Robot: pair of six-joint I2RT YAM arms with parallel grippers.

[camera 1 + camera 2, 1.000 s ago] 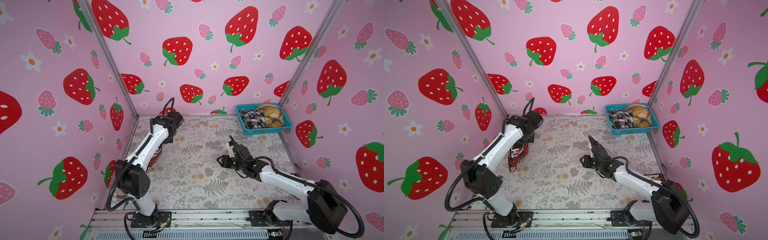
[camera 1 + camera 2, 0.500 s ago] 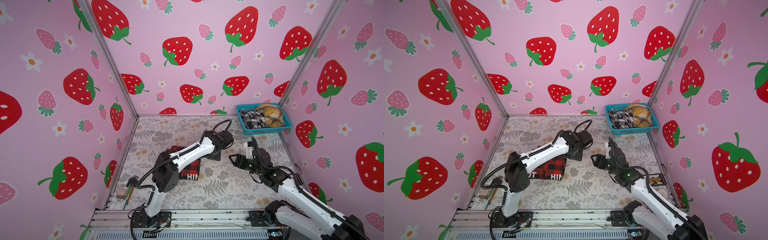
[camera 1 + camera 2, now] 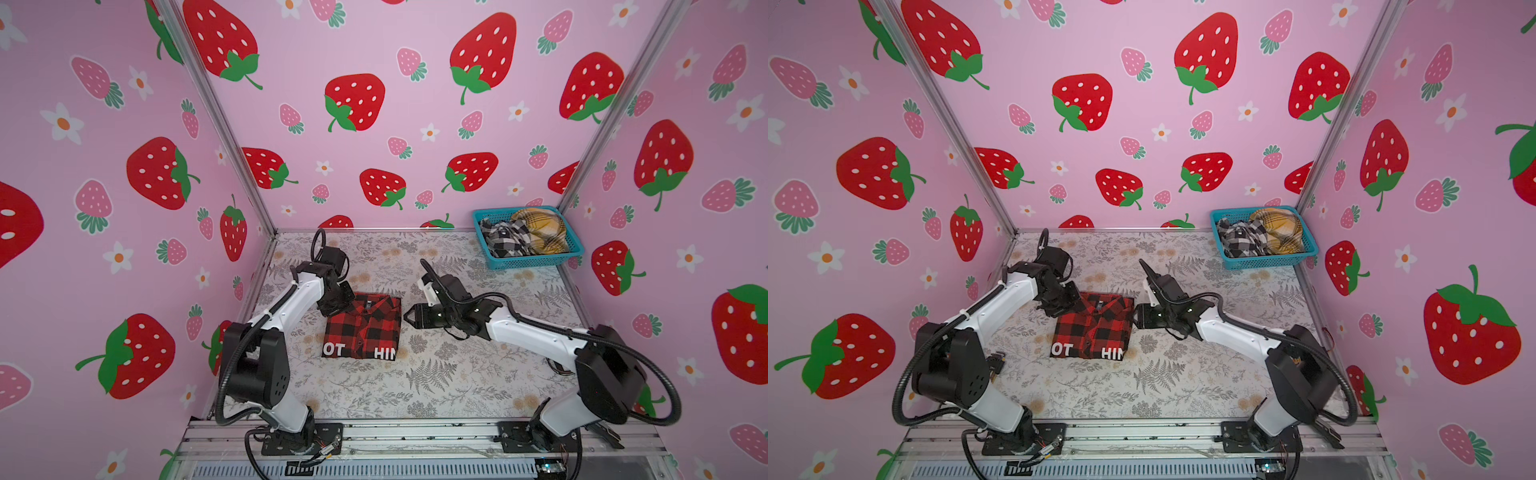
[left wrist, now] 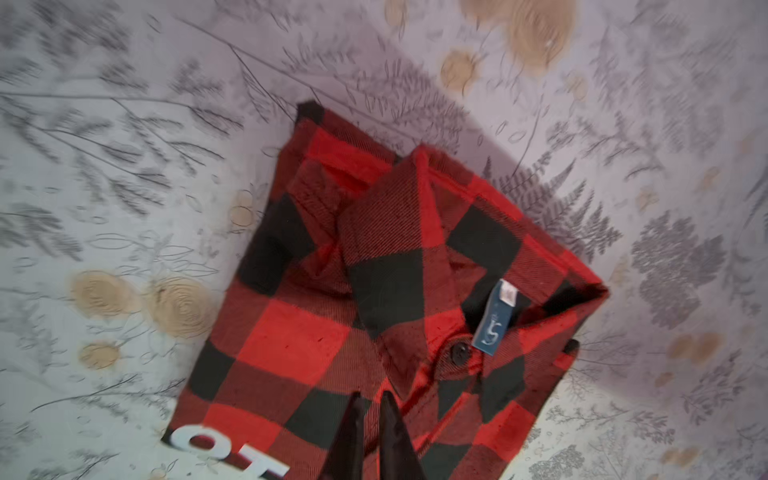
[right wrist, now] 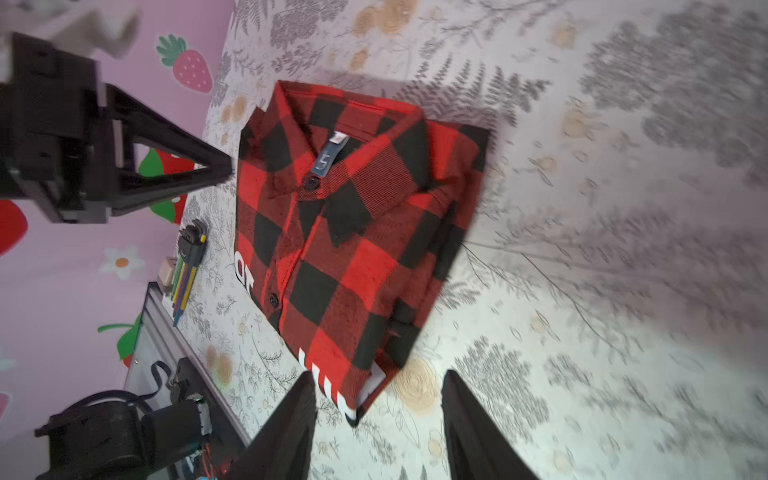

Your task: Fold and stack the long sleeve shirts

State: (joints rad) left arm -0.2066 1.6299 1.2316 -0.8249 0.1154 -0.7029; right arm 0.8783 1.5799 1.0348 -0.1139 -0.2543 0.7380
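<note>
Red-and-black check flannel shirt (image 3: 362,328), folded
Left fingers (image 4: 395,440) were closed at its edge, right fingers (image 5: 291,432) parted, both empty; lettering (image 3: 333,350) partly hidden.

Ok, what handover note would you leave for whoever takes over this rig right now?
The left gripper is shut and empty, over the collar end of the red-and-black checked flannel shirt.
The right gripper is open and empty, at that shirt's opposite side.
That shirt lies folded, front up, mid fern-print table.
A black-and-white checked shirt and a yellow plaid garment sit crumpled in the teal plastic basket, far right corner.
Done: one shirt folded.
Left: fold the basket's two and stack them.
</note>
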